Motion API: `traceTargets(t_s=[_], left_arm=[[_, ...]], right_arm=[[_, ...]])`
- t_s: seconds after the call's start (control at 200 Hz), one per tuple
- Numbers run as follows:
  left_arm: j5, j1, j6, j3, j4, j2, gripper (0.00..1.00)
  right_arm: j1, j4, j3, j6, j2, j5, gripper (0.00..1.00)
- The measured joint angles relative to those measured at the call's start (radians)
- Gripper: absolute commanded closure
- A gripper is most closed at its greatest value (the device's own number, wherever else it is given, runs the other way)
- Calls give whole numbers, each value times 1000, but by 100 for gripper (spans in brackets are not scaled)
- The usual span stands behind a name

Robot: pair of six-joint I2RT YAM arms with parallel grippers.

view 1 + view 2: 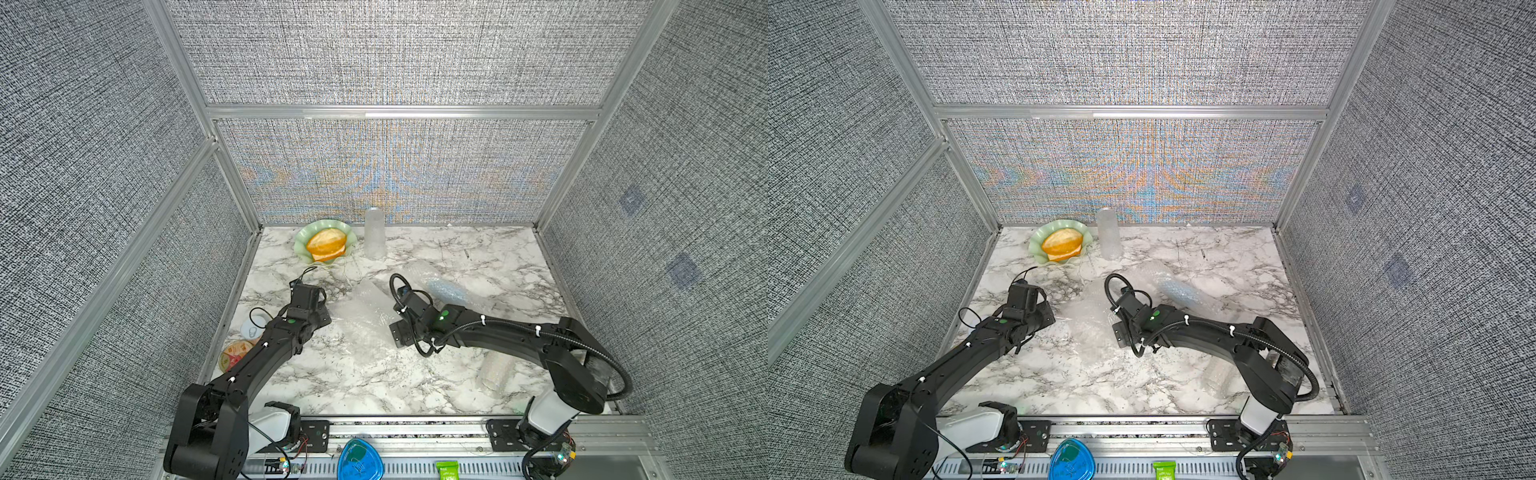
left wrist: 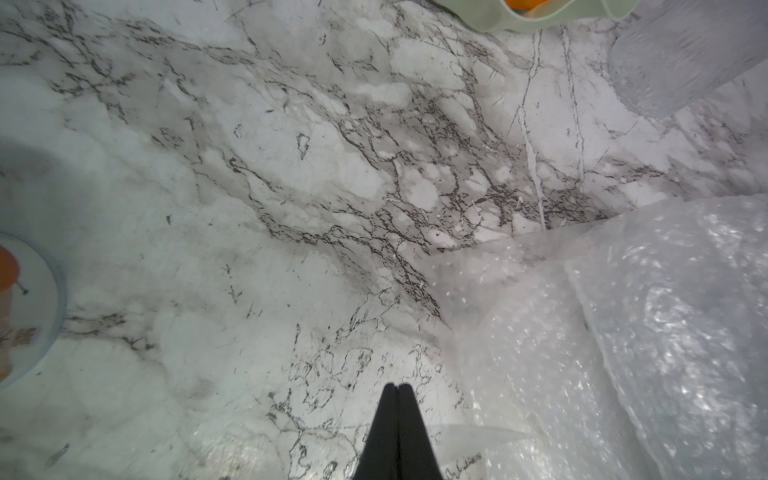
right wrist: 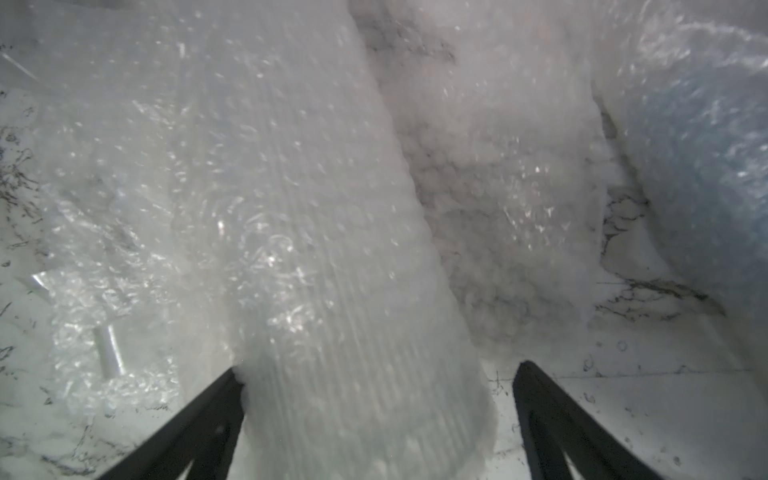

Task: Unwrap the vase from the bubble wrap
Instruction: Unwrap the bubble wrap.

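Bread roll (image 1: 326,244) in green dish (image 1: 300,243)

The flat marble-look table top (image 1: 478,249) is white with grey-black veining. The crinkly plastic bubble wrap (image 1: 365,320) is clear and colourless, dotted with small bubbles. The scalloped glass dish (image 1: 301,245) is pale green; the bun (image 1: 327,243) in it is golden orange.

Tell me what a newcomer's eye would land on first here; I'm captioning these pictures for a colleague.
Probably the orange bread in a pale green dish at the table's far left corner, the brightest warm colour on the grey marble table. Next, the crinkly bubble wrap lying mid-table between the two black arms, with the right gripper open around a ribbed wrapped roll.
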Motion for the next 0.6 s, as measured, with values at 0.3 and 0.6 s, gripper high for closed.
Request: traceTargets(t_s=[0.3, 0.6], left_arm=[[11, 2, 21, 41, -13, -1, 100], [6, 3, 35, 96, -63, -30, 51]], right_arm=[[-143, 43, -89, 79, -68, -125, 6], [-192, -10, -107, 105, -279, 6, 6]])
